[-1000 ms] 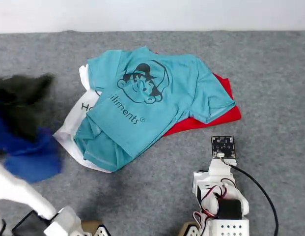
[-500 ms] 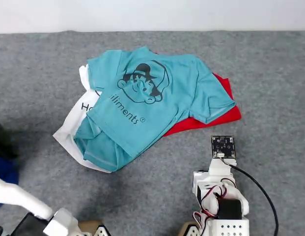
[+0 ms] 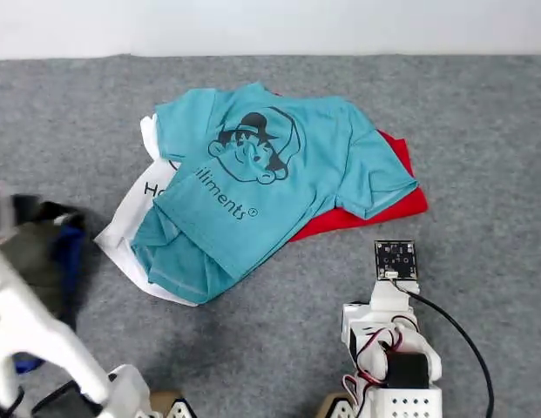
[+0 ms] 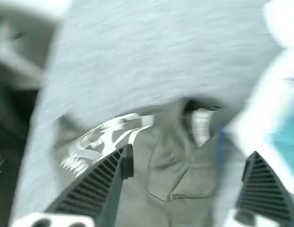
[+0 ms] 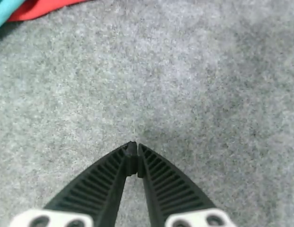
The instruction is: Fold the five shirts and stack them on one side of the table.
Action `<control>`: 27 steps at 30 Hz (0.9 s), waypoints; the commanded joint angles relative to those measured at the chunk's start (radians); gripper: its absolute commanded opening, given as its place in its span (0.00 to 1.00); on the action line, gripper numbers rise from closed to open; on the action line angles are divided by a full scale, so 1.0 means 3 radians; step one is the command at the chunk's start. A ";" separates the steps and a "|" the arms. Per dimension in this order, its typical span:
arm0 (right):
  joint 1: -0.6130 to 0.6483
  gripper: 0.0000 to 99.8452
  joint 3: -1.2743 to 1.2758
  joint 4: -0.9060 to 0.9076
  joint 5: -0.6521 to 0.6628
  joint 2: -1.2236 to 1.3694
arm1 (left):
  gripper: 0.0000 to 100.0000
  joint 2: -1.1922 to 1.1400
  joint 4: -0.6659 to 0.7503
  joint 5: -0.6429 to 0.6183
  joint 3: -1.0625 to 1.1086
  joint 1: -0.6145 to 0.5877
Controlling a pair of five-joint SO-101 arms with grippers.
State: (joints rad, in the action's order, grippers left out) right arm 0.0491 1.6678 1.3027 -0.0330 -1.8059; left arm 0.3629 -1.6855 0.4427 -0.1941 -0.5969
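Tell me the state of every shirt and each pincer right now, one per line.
teal shirt: unfolded, lying on top.
white shirt: unfolded, mostly under the teal shirt.
red shirt: mostly under the teal shirt.
dark shirt: crumpled, below the left pincer.
blue shirt: crumpled, against the dark shirt.
left pincer: open.
right pincer: shut, empty.

The teal-topped shirt pile (image 3: 261, 192) fills the middle of the table (image 3: 488, 122) and dark shirts (image 3: 39, 252) crowd its left edge, leaving the right side passable.
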 commanded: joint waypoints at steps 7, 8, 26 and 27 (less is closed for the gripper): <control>-0.0003 0.01 0.0051 0.0013 0.0031 -0.0023 | 0.36 -0.0670 -0.0102 -0.0573 0.0391 0.2005; -0.0003 0.01 0.0051 0.0013 0.0031 -0.0023 | 0.36 -0.0839 -0.0102 -0.0573 0.0412 0.2117; -0.0003 0.01 0.0051 0.0013 0.0031 -0.0023 | 0.34 -0.3217 0.0665 -0.0803 0.0396 0.2700; -0.0003 0.01 0.0051 0.0013 0.0031 -0.0023 | 0.31 -0.3263 0.0701 -0.0798 0.0396 0.2700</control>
State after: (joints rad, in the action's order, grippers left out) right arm 0.0491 1.6678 1.3027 -0.0330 -1.8059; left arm -0.5685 -1.5136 0.2232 -0.0760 0.2041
